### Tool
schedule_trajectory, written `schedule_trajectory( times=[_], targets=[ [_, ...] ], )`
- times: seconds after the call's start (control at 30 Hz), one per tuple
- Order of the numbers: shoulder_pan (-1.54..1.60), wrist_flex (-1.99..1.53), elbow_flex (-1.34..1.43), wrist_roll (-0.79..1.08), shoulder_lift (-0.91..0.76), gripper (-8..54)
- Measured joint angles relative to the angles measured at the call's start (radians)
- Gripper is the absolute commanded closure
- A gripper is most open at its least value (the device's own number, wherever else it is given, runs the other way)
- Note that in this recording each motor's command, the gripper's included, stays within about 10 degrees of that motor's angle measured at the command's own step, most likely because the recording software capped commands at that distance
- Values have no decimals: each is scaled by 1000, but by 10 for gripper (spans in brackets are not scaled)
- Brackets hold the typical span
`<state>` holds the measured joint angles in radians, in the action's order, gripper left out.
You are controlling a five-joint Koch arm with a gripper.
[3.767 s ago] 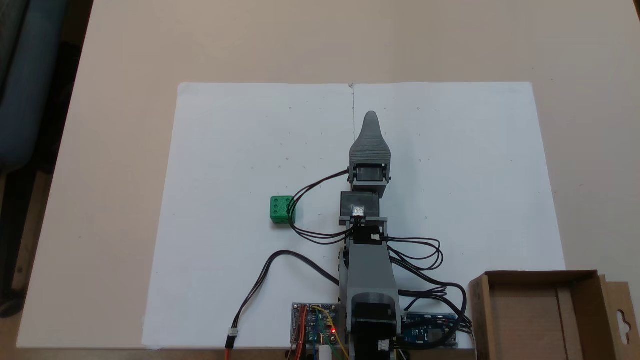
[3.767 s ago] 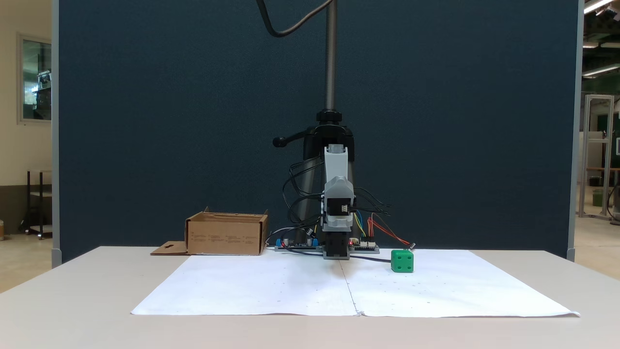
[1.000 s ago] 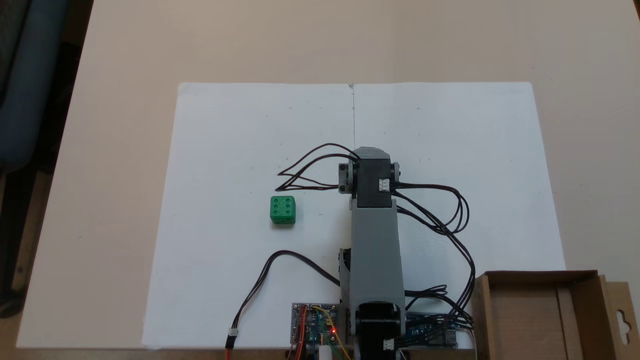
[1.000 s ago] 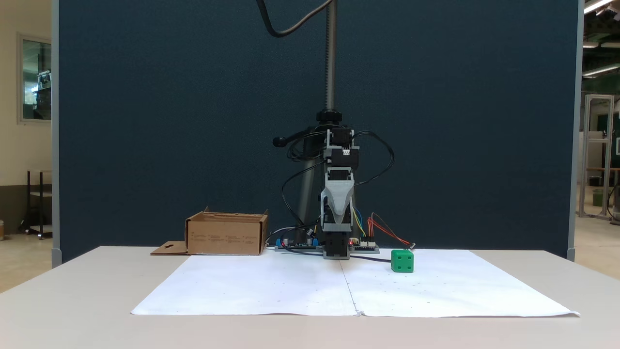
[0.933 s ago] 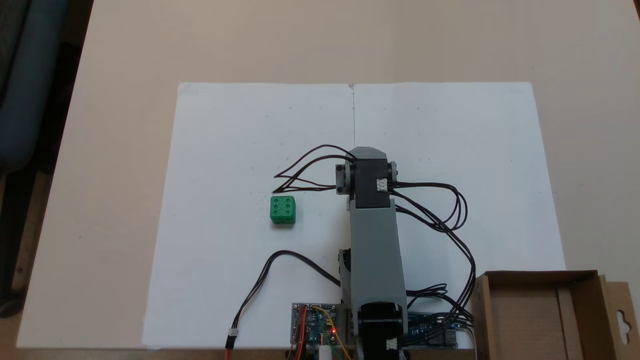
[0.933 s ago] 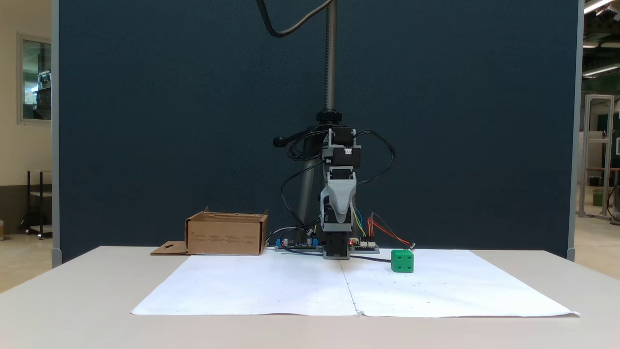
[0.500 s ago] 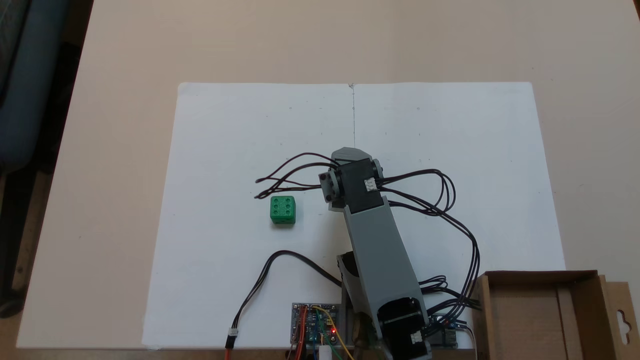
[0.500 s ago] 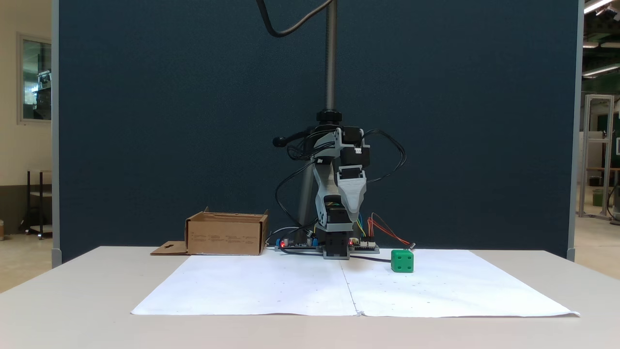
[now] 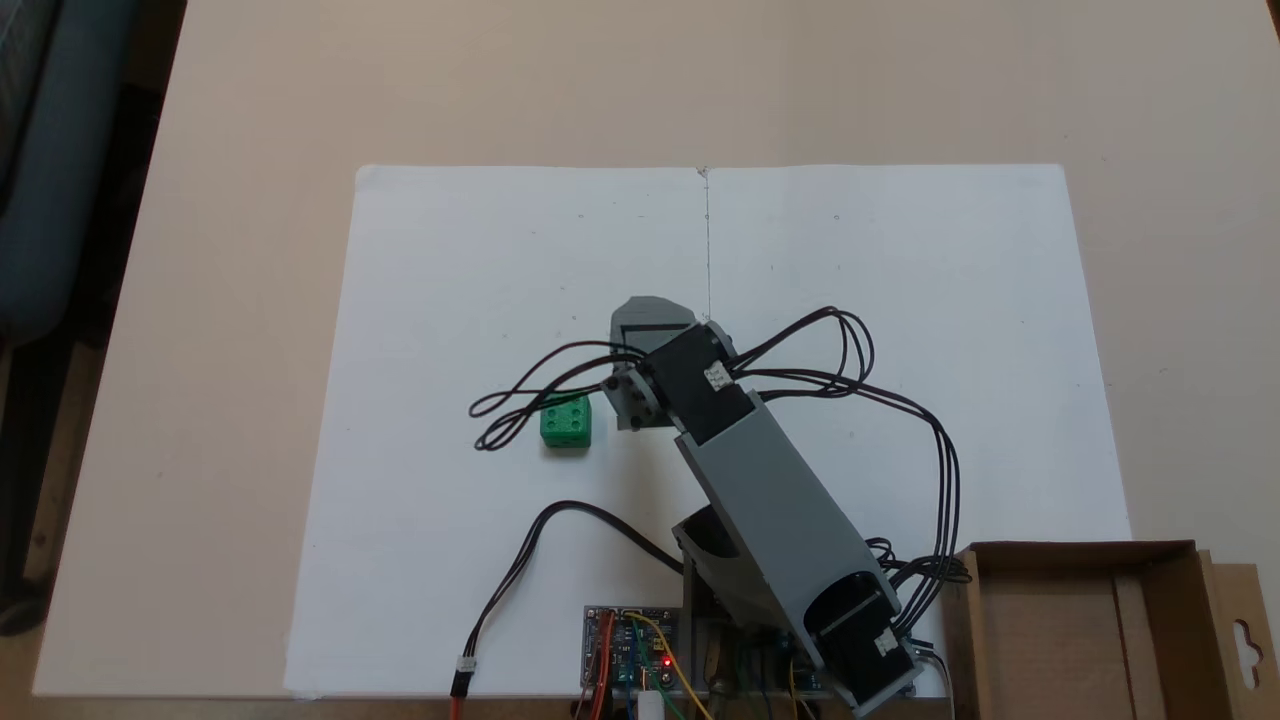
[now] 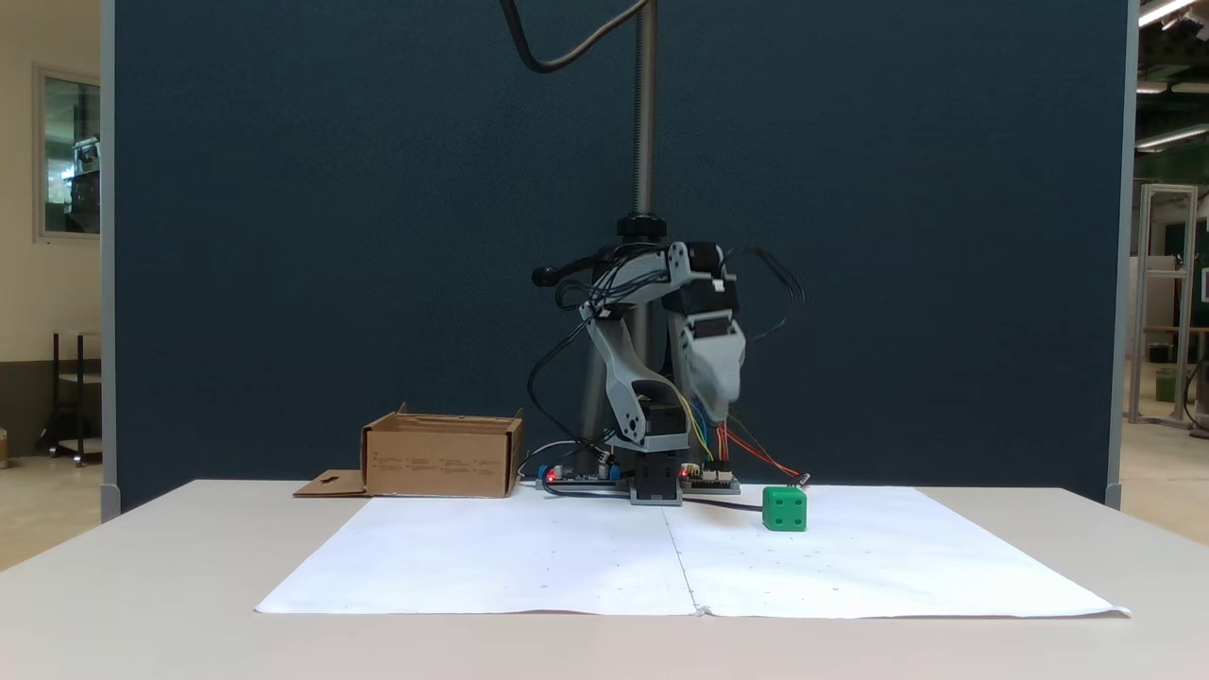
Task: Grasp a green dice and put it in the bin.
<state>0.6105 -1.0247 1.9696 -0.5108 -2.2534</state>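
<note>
Dark blue panel [image 10: 331, 236] backs a beige table [image 9: 250, 100] covered with white paper [image 9: 900, 300]. At the table's edge, well apart from the dice, sits the bin [image 9: 1090, 640]. Above the paper the gripper [image 10: 715, 406] points down, blurred; whether it is parted or closed cannot be told. On the paper, uncaught, lies the dice [image 9: 566, 420], crossed by cables [image 9: 520, 405]

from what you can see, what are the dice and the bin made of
The dice looks like moulded plastic: even bright green, rounded edges, sunken pips of the same colour, a dull sheen. The bin looks like plain brown cardboard: matte, thin folded walls, a side flap with a cut-out slot.
</note>
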Motion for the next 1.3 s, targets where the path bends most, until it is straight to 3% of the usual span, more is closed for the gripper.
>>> schedule_trajectory(
  times=[0.43,1.3],
  targets=[
    [71,29,-80,-104,196,22],
    [158,-106,-80,-350,72,41]
  ],
)
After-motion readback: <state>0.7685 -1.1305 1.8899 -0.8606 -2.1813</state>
